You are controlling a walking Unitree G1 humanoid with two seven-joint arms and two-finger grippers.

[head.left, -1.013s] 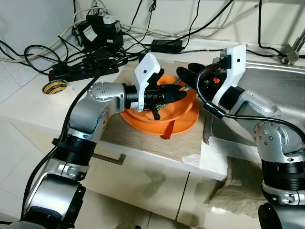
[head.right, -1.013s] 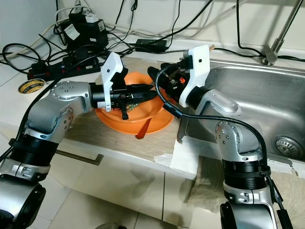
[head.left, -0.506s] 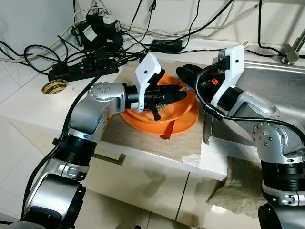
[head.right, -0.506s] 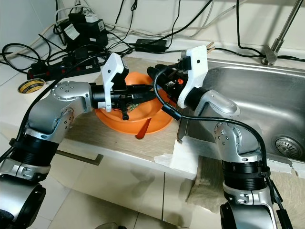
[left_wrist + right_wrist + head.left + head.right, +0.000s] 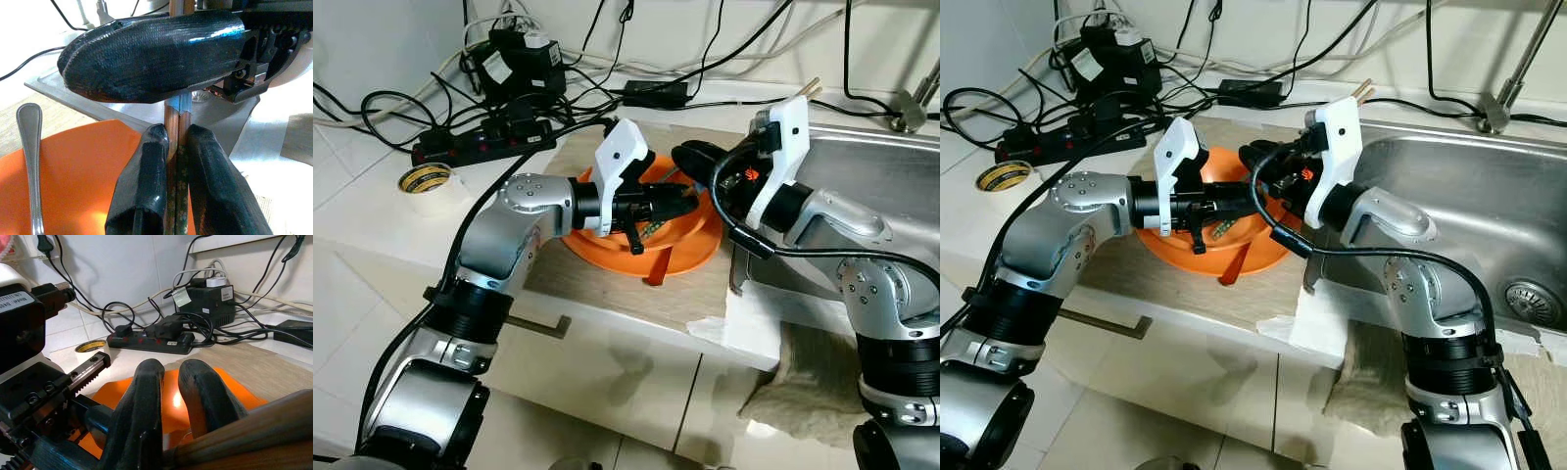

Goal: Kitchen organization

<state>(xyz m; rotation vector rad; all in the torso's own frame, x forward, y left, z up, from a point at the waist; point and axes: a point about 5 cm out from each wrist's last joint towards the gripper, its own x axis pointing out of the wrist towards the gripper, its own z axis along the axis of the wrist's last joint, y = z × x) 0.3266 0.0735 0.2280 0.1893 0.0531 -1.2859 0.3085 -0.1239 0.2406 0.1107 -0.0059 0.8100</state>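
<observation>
White tiled wall (image 5: 391,39), pale worktop (image 5: 372,211), steel sink (image 5: 1489,196), glossy cream floor tiles (image 5: 558,431)

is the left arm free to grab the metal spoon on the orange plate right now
Probably not yet: the left end effector is shut on the wooden chopsticks, so its fingers are occupied. The metal spoon lies uncovered beside it on the orange plate.

I cannot see the lower ends of the chopsticks (image 5: 177,147): the left gripper (image 5: 177,166) covers them. The spoon (image 5: 30,161) handle runs off the picture's edge. The right gripper (image 5: 168,404) hides part of the orange plate (image 5: 230,389).
</observation>
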